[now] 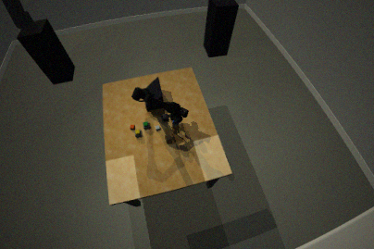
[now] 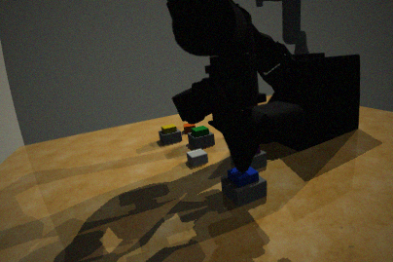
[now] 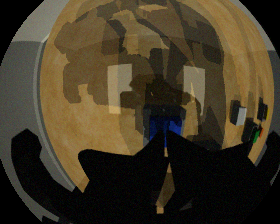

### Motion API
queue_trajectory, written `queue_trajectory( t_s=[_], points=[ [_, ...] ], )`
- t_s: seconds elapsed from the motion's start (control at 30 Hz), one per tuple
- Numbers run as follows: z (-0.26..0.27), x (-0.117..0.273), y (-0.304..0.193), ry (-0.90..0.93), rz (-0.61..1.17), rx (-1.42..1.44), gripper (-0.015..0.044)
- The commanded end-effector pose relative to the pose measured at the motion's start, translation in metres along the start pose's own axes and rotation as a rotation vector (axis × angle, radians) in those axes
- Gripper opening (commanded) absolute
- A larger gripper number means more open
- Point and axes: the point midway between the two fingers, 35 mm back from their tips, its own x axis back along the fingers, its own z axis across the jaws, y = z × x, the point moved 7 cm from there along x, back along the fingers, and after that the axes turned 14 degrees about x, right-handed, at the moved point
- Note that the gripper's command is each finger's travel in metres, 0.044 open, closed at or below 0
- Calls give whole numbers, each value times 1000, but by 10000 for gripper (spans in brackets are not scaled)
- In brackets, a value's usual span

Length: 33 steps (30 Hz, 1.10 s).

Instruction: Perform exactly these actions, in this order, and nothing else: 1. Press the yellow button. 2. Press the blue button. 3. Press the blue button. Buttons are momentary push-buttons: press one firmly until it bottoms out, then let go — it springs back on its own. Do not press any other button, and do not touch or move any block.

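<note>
My gripper is shut and empty, pointing down with its tips at the top of the blue button. The tips look to be touching or just above the cap; contact is hard to tell. The blue cap stands above its dark grey base, and its near side in the wrist view is hidden behind the fingers. The yellow button stands well away, its cap raised above its base.
The purple button's grey base stands just behind the blue button, its cap mostly hidden by the gripper. A green button, a white block and a small orange-red block stand toward the yellow button.
</note>
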Motion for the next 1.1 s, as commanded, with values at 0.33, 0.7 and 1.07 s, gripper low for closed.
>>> queue_trajectory(
  t_s=[0.33,0.7,1.07],
  points=[
    [0,-9,-2,-9,4,9,20],
    [0,-9,-2,-9,4,9,20],
    [0,23,-2,-7,4,9,20]
  ],
)
